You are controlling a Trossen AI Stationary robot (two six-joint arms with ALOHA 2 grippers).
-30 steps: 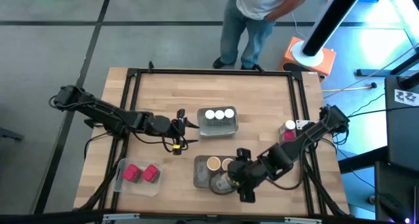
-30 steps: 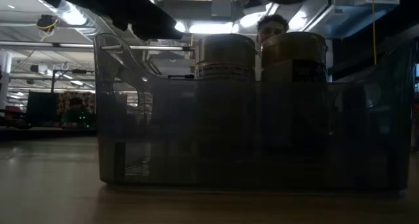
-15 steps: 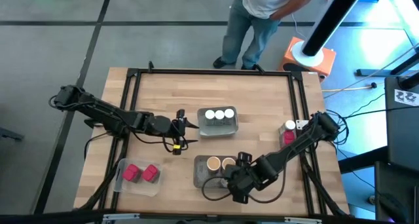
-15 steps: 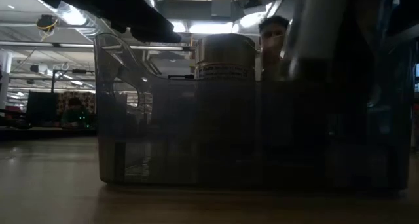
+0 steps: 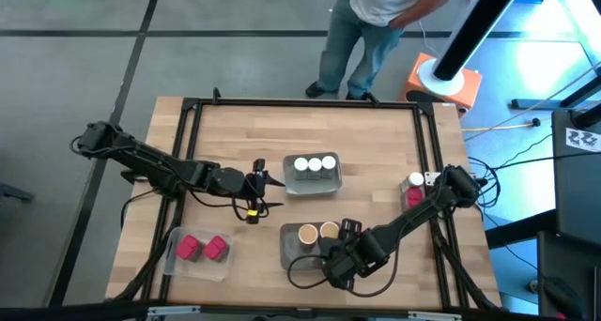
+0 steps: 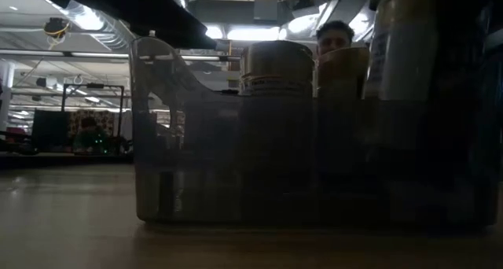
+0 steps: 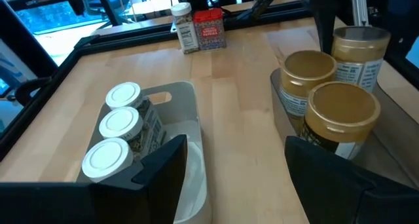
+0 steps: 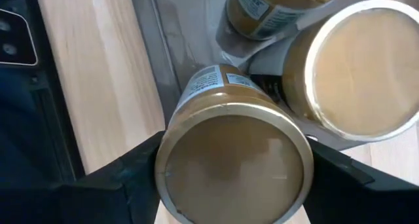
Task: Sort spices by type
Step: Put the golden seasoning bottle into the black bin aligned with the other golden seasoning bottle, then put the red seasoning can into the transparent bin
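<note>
Right gripper has carried its clasped brown cylinder into our tray, beside two matching cylinders; release next. Left gripper idles unclenched.

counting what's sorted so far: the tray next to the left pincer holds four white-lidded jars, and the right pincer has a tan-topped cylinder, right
Not quite: the tray beside the left pincer holds three white-lidded jars, not four; the high view and left wrist view both show three. The right pincer does grip a tan-topped cylinder.
</note>
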